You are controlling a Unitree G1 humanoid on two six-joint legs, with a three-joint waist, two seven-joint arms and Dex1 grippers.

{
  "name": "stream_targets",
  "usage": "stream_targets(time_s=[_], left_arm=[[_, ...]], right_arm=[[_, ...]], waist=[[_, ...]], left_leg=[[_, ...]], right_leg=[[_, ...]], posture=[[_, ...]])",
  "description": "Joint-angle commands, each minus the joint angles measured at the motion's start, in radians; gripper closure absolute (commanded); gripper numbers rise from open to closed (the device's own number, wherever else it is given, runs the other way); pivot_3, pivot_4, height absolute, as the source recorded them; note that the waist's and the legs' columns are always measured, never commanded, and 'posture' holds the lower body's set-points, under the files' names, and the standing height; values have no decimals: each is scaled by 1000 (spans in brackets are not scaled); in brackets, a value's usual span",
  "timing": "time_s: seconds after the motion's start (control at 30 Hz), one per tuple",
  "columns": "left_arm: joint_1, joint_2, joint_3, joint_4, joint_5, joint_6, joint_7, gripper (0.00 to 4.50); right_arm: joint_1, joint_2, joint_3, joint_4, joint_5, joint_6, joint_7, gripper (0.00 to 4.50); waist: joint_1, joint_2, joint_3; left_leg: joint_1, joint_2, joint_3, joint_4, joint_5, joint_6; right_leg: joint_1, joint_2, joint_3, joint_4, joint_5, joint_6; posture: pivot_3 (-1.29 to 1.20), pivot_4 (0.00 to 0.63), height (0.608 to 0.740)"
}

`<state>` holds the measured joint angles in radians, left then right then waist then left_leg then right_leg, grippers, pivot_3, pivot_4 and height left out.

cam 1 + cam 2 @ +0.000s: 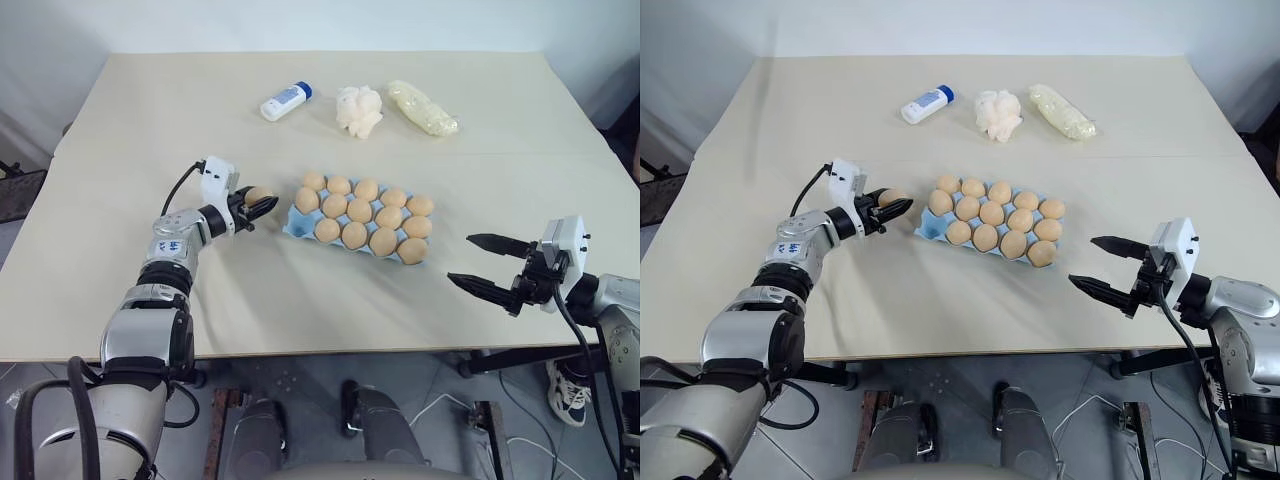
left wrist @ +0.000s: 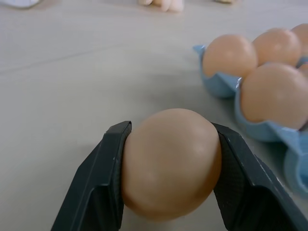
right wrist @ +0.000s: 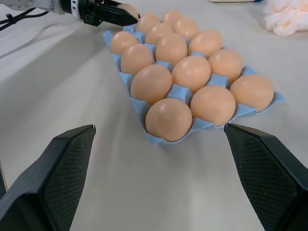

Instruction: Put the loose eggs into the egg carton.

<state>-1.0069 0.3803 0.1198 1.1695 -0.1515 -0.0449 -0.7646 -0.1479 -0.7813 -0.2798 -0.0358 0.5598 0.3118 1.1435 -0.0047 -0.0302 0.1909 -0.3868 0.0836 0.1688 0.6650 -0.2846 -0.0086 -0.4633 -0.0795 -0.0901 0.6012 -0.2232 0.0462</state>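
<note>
Left gripper was clamped on one smooth tan-brown egg, a finger on each flank, held just beside the near-left corner of the light blue moulded egg carton. The carton lay toward the robot's right of the jaws; the one cup seen unfilled sat at that corner. Right gripper hung spread and empty, off the carton's right end.
</note>
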Motion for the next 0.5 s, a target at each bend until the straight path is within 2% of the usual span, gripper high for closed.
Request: stream_targets(time_s=[0.03, 0.17, 0.27, 0.5], left_arm=[[-16, 10, 9, -113, -28, 12, -84, 2494], [70, 11, -24, -350, -73, 133, -220, 2497], [140, 16, -48, -522, -95, 227, -254, 2497], [197, -11, -111, -638, -83, 303, -253, 2497]], right_arm=[[5, -20, -35, -31, 17, 3, -3, 0], [12, -17, -35, -34, 15, 1, -6, 0], [14, -14, -33, -36, 16, 1, -10, 0], [5, -5, -22, -28, 13, -2, -16, 0]], waist=[[1, 0, 0], [0, 0, 0], [-2, 0, 0], [2, 0, 0]], left_leg=[[0, 0, 0, 0, 0, 0], [0, 0, 0, 0, 0, 0], [0, 0, 0, 0, 0, -1], [0, 0, -1, 2, 2, 1]], right_leg=[[0, 0, 0, 0, 0, 0], [0, 0, 0, 0, 0, 0], [0, 0, 0, 1, 0, 0], [1, 0, 2, 1, 0, 0]], posture=[[0, 150, 740], [0, 150, 740], [0, 150, 740], [0, 150, 740]])
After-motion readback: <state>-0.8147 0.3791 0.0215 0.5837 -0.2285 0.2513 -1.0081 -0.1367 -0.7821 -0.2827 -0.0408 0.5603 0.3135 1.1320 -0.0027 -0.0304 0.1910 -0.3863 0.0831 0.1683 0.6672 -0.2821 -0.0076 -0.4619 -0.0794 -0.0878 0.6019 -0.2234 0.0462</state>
